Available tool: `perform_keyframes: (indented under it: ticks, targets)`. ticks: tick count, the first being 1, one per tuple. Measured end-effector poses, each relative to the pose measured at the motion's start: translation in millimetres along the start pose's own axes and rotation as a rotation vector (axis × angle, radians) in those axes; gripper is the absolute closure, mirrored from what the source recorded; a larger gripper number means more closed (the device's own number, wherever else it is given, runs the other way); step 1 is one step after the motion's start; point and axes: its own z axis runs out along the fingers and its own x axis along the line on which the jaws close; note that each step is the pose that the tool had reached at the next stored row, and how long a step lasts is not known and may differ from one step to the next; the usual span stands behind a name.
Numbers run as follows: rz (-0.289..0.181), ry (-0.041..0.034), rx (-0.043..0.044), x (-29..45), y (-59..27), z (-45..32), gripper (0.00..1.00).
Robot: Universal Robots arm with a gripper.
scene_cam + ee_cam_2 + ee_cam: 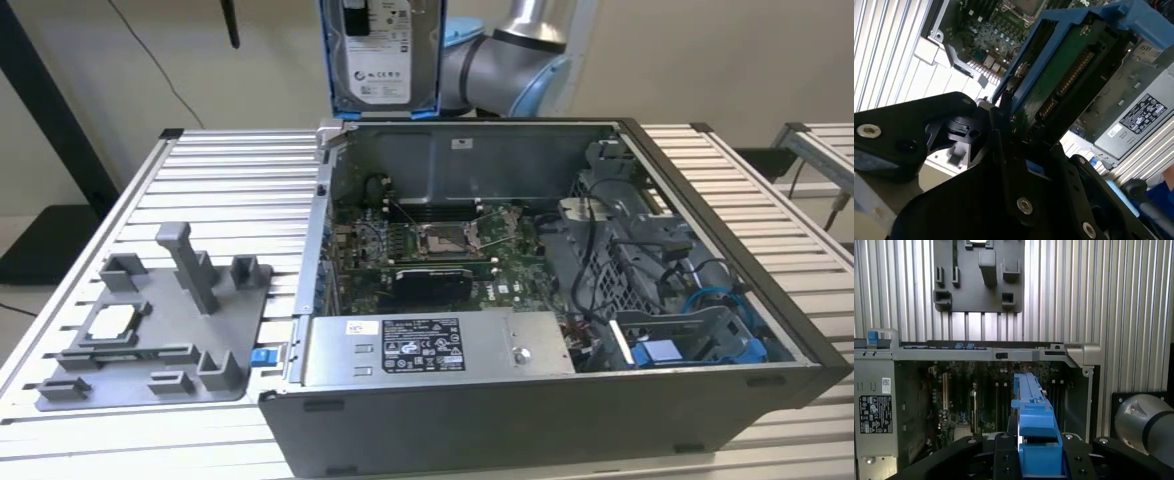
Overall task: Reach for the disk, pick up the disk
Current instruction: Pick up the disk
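1 disk [384, 50], clamped at its blue frame by the gripper [1038, 454], hangs upright above the far wall of the computer case [507, 420], apparently to clear it.

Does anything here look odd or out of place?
Only the disk: it hangs upright in mid-air above the open computer case, clamped in the robot's jaws. Nothing looks spilled or broken.
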Motion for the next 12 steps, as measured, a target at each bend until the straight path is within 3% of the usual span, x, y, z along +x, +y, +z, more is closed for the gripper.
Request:
perform_keyframes:
  ticks: [12]
  targets:
    - [0.0,0.0,0.0,-0.6,-43.6,1.1,1.0]
